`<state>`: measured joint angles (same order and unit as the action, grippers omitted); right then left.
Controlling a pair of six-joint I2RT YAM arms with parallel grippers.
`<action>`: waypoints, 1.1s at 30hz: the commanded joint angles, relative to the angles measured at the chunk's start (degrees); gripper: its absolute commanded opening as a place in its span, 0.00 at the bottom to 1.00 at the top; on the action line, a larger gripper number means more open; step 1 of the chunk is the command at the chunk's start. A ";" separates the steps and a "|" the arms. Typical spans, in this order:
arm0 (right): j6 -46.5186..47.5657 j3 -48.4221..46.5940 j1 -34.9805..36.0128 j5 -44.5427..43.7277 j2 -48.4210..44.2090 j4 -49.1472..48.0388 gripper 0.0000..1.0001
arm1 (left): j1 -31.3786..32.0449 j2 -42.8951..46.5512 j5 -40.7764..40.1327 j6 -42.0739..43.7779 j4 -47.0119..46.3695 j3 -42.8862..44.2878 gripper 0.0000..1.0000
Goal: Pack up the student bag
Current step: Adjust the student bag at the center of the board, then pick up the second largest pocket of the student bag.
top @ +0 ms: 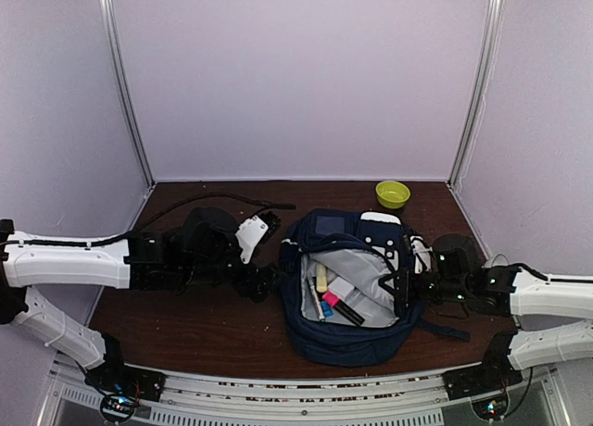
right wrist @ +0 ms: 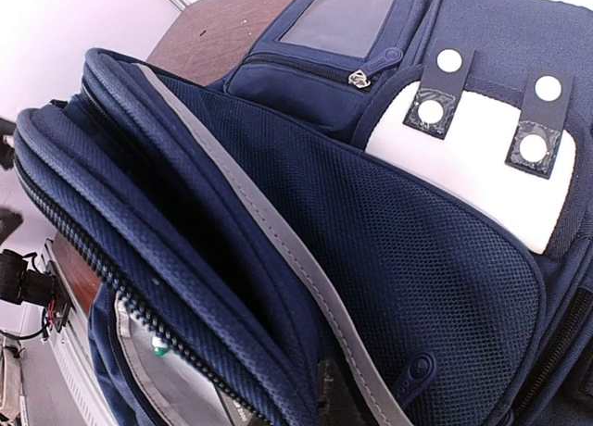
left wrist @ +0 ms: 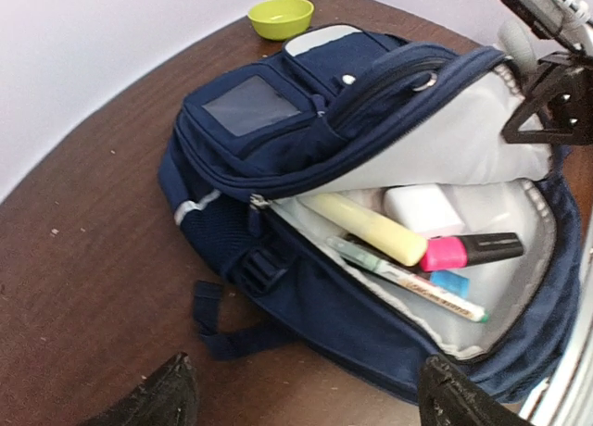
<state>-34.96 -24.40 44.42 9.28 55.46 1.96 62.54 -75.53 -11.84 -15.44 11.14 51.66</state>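
Lying unzipped with grey lining exposed, the navy student bag (top: 350, 339) is clamped at its flap by the right gripper (top: 404, 292), while the left gripper (left wrist: 310, 394) is seen with jaws apart.

Tbl (top: 185, 326): student bag (top: 347, 344), green bowl (top: 393, 194)

One student bag (left wrist: 278, 130) and one lime-green bowl (left wrist: 281, 17), at one o'clock from the bag, are counted. Five items are seen inside: one yellow highlighter (left wrist: 366, 228), one pink highlighter (left wrist: 468, 251), one pen (left wrist: 408, 280), one white block (left wrist: 422, 208) and one small blue piece (left wrist: 449, 282).
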 commanded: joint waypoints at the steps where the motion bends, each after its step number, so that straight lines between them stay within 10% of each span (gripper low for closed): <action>1: -0.93 1.73 -0.29 -5.87 0.63 0.02 0.00 | -5.51 -0.04 3.70 9.17 -5.43 -0.36 0.77; 13: -1.22 3.55 -0.30 -6.11 -0.26 -2.25 0.00 | -14.77 -15.69 26.02 18.67 -5.30 9.74 0.57; 33: -1.13 3.89 -0.27 -6.03 0.08 -3.02 0.00 | -17.96 -33.38 31.36 23.50 -3.24 21.29 0.37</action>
<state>-34.94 -21.89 44.73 8.93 55.18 -2.15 45.04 -107.07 18.15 6.66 8.38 69.58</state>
